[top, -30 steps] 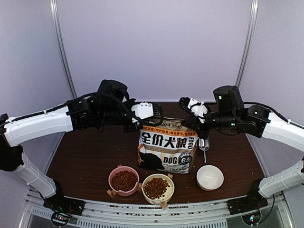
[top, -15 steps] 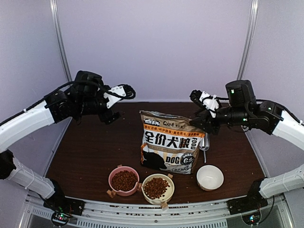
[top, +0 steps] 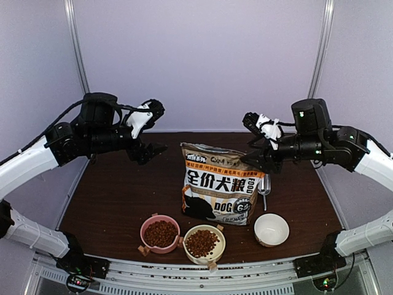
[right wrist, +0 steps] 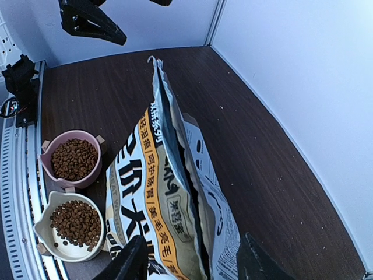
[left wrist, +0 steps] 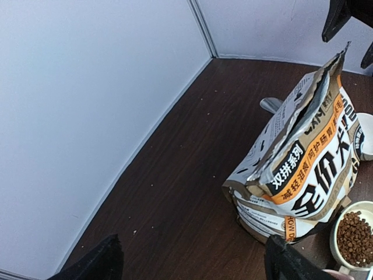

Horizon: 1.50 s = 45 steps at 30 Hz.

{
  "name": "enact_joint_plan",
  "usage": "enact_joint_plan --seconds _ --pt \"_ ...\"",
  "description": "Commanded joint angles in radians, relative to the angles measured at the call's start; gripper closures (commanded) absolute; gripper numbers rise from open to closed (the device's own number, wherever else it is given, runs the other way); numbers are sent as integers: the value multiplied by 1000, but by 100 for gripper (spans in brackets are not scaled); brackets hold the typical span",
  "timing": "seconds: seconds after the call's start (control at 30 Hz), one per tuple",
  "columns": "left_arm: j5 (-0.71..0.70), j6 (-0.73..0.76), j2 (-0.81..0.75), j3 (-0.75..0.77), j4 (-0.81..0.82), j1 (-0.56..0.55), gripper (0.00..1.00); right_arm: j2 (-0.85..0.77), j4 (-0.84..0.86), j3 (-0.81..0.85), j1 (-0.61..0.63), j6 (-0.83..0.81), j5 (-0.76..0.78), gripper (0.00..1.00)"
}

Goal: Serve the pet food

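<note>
Reddish-brown pet food in two heaps, filling pink bowl and cream bowl, third white bowl alongside, one printed bag upright on desk, seemingly one metal scoop behind it, left pincer and right pincer both raised, left spread wide, right partly open, gripping nothing.

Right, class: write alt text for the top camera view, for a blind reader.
A dog food bag stands centred between the raised left gripper and right gripper, both open. In front sit a pink bowl and cream bowl holding pet food and an empty white bowl.
</note>
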Motion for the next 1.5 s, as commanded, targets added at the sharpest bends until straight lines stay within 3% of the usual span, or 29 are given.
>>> enact_joint_plan --seconds 0.0,0.23,0.47,0.77,1.03,1.13,1.33,1.47 --pt "68 -55 15 -1 80 1 14 105 7 89 59 -34 120 47" --pt "71 -66 -9 -34 91 1 14 239 -5 177 120 -115 273 49" --pt "43 -68 -43 -77 96 0 14 309 2 220 150 -183 369 59" --pt "35 -71 -59 -112 116 1 13 339 7 233 167 -222 441 99" --pt "127 -41 -18 -120 192 1 14 316 20 220 169 -201 405 100" --pt "171 -27 37 -101 237 -3 19 306 24 214 169 -188 386 100" --pt "348 -193 119 -84 375 -5 25 277 53 173 171 -148 357 100" --pt "313 -185 118 -119 418 -21 24 274 68 132 190 -125 345 100"
